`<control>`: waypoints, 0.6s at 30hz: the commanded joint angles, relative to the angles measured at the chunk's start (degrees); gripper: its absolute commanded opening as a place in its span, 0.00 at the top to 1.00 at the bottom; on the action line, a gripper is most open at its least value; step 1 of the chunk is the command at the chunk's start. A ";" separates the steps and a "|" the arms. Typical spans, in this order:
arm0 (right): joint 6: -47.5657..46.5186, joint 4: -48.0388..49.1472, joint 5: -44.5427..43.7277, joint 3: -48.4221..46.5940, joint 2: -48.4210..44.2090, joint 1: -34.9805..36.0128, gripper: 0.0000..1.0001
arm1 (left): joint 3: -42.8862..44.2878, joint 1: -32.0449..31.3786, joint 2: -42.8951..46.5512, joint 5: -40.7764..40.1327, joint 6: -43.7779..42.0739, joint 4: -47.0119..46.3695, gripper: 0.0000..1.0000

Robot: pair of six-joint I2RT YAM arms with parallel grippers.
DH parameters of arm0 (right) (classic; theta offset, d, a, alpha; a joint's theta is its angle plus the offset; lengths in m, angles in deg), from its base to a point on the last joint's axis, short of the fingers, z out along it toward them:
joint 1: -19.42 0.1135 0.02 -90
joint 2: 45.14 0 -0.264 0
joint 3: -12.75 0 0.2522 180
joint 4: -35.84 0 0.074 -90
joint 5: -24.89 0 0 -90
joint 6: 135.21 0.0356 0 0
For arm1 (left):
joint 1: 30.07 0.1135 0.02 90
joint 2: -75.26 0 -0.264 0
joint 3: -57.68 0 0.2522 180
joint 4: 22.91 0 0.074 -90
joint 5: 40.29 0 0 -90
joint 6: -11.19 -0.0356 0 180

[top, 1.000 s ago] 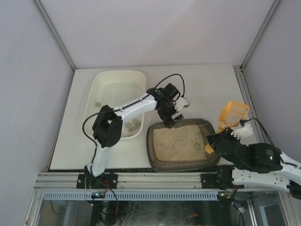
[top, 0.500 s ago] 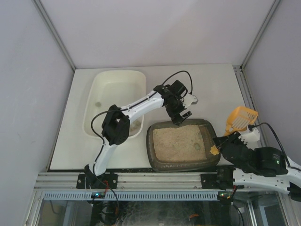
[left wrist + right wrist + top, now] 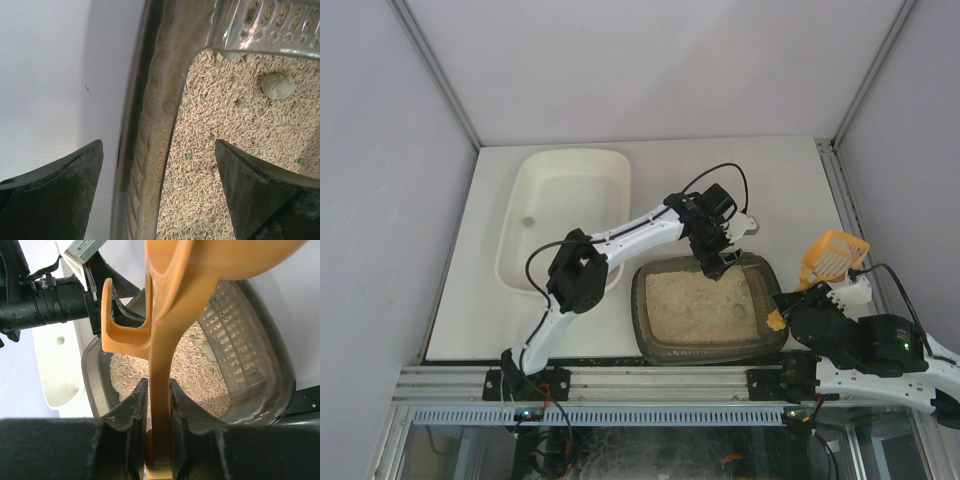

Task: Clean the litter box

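Observation:
The dark grey-brown litter box [image 3: 645, 330] with beige litter sits at the table's front centre. My left gripper [image 3: 720, 262] is open and hovers over the box's far rim [image 3: 145, 130], one finger outside the rim and one over the litter. A grey-green clump [image 3: 278, 86] lies in the litter near the perforated insert [image 3: 270, 25]. My right gripper [image 3: 790, 308] is shut on the handle of an orange litter scoop [image 3: 832, 252], held tilted at the box's right side. The scoop handle [image 3: 161, 380] runs up between my fingers in the right wrist view.
A larger cream-white tub [image 3: 565, 215] stands at the back left, also seen in the right wrist view [image 3: 55, 370]. Grey walls close in the table on three sides. The aluminium rail [image 3: 640, 385] runs along the near edge.
My left gripper has moved right along the litter box's far rim, away from the white tub. My right gripper with the scoop has shifted right and slightly down.

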 commanded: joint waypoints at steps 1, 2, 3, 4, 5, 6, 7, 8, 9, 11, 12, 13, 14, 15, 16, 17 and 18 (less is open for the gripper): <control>0.85 -0.21 -1.29 -0.11 -0.85 0.34 1.00 | 4.75 0.19 -0.05 0.78 2.91 -3.55 0.04; 1.12 -0.65 -1.37 -0.02 -1.17 0.34 1.00 | 4.58 0.19 -0.13 0.82 3.21 -3.99 0.04; 1.27 -1.01 -1.43 -0.03 -1.55 0.34 1.00 | 4.26 0.19 -0.11 0.82 3.56 -4.52 0.04; 1.32 -1.24 -1.54 -0.03 -1.87 0.34 1.00 | 3.82 0.19 -0.12 0.68 4.06 -5.27 0.05; 1.44 -1.43 -1.63 0.06 -2.34 0.29 1.00 | 3.10 0.19 0.08 0.58 4.48 -6.25 0.05; 1.42 -1.53 -1.67 0.02 -2.73 0.26 1.00 | 2.18 0.19 0.32 0.63 4.99 -7.29 0.06; 1.47 -1.67 -1.75 0.15 -3.16 0.26 1.00 | 1.21 0.19 0.73 0.65 5.43 -8.57 0.09; 1.52 -1.79 -1.84 0.21 -3.58 0.25 1.00 | 0.35 0.19 0.95 0.73 5.68 -9.70 0.12; 1.55 -1.88 -1.90 0.30 -4.01 0.25 1.00 | -0.20 0.18 0.96 0.74 5.89 -10.55 0.17; 1.53 -1.89 -2.06 0.43 -4.86 0.25 1.00 | -0.42 0.19 0.64 0.61 6.31 -11.49 0.25; 1.58 -2.00 -2.07 0.48 -5.11 0.25 1.00 | -0.21 0.19 0.43 0.50 6.49 -11.70 0.28; 1.59 -2.15 -2.08 0.49 -5.39 0.25 1.00 | -0.08 0.19 0.12 0.48 6.68 -11.88 0.31; 1.64 -2.31 -2.14 0.49 -5.58 0.25 1.00 | -0.04 0.15 -0.10 0.47 6.81 -12.04 0.34; 1.72 -2.48 -2.17 0.50 -5.79 0.18 1.00 | 0.02 0.11 -0.28 0.47 6.92 -12.18 0.37; 1.78 -2.59 -2.23 0.47 -5.95 0.17 1.00 | 0.13 0.10 -0.39 0.85 7.03 -12.20 0.40; 1.77 -2.67 -2.29 0.54 -6.08 0.16 1.00 | 0.13 0.10 -0.55 1.36 6.91 -12.25 0.44; 1.77 -2.76 -2.31 0.47 -6.22 0.16 1.00 | -0.02 0.10 -0.54 1.98 6.88 -12.40 0.46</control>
